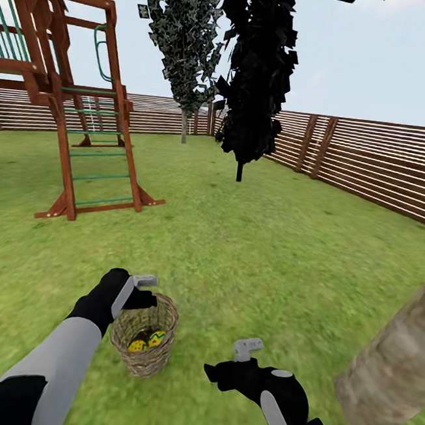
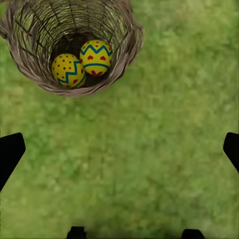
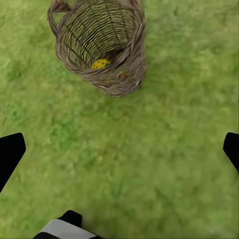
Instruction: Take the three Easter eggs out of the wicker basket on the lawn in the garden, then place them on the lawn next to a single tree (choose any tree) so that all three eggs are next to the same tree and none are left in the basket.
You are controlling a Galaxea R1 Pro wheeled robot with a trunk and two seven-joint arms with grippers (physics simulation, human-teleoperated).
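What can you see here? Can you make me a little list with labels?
place: lawn with a fence round it
basket: basket upright on the grass
eggs: two eggs seen inside it; a third cannot be told
left gripper: left gripper open, above the basket's rim
right gripper: right gripper open, over grass beside the basket
tree: pale trunk close on the right
also: wooden play frame, dark tree

Rough woven wicker basket (image 1: 142,356), glossy painted eggs (image 2: 82,63), matt lawn (image 1: 247,255)
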